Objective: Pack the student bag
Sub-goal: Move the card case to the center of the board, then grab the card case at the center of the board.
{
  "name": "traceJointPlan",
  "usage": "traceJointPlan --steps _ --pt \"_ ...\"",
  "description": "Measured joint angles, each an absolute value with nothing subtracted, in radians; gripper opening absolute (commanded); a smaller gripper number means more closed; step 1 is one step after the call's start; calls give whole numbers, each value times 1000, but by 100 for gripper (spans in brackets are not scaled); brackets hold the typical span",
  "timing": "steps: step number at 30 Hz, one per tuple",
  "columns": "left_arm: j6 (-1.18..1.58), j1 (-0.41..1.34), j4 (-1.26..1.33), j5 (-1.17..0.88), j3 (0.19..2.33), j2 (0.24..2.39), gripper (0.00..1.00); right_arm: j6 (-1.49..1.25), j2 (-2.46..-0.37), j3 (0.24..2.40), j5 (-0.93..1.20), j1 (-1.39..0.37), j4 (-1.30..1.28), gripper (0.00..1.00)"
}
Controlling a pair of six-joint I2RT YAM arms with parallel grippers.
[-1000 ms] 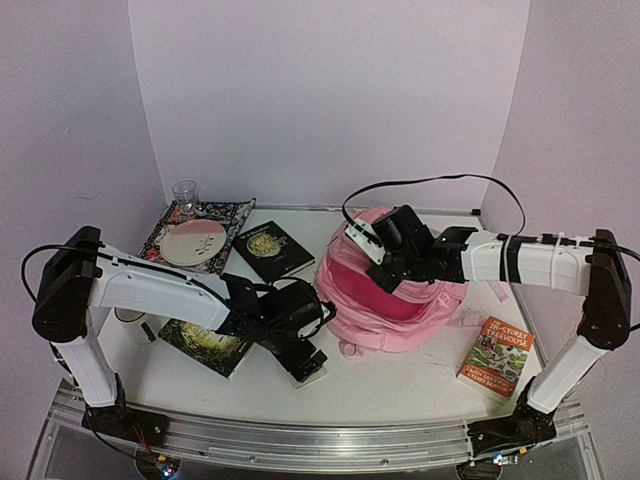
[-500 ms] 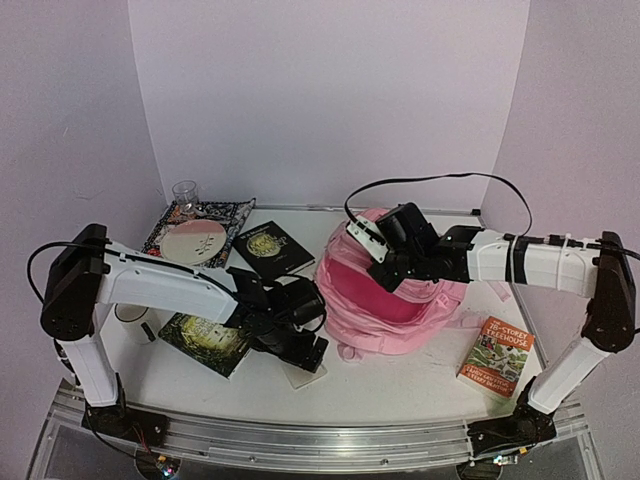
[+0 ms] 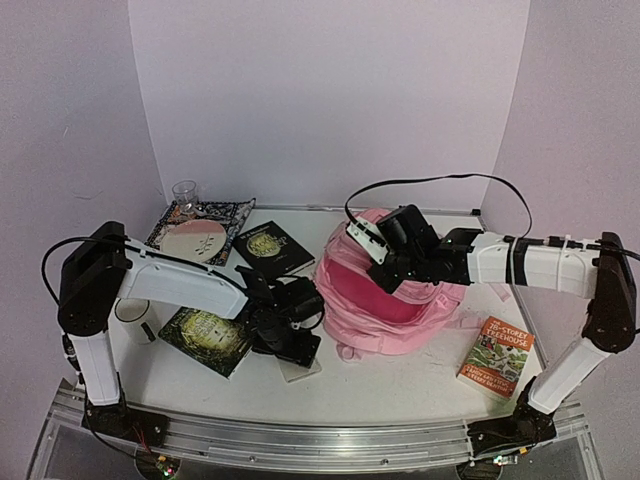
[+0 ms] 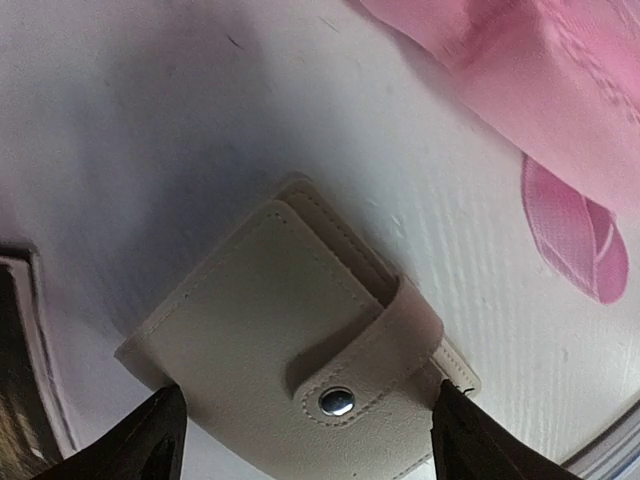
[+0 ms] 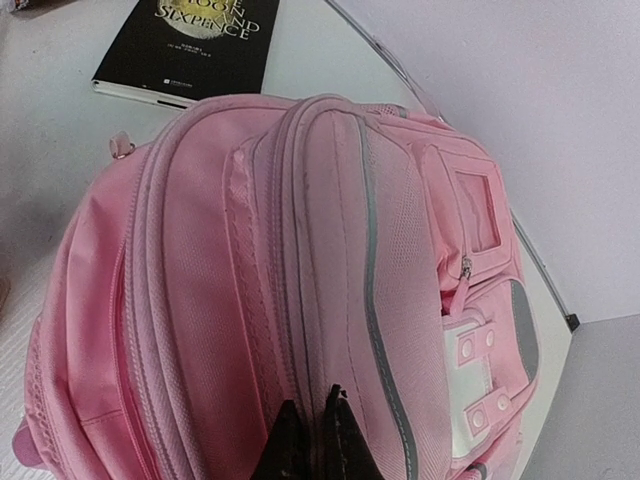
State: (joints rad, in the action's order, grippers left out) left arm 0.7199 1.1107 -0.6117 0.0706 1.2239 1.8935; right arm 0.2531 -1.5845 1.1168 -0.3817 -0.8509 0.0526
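Student bag (image 3: 400, 315), the big soft pale-pink fabric backpack, sits right of centre on the white table (image 3: 400, 385) w/ its main pocket gaping. Your R gripper (image 5: 310, 442) is at the bag's top edge, fingers together & nipped on the pink fabric. Your L gripper (image 4: 305, 440) hangs low over the small beige snap-flap wallet (image 4: 290, 340) lying flat just left of the bag, fingers apart, one either side of it; can't tell if they touch it.
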Motion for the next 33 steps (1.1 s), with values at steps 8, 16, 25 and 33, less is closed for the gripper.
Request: traceJointPlan --steps 8,16,25,33 --pt "598 990 -615 162 1284 1920 98 253 -1584 1117 -382 -851 53 0" --pt "760 1021 -622 166 1251 1872 100 253 -1583 1117 -382 -851 54 0" --pt "1047 1048 -630 168 1245 1876 99 254 -1583 1116 -381 -851 59 0" --pt "1163 1036 -637 181 1278 1957 99 256 -1561 1077 -374 -851 95 0"
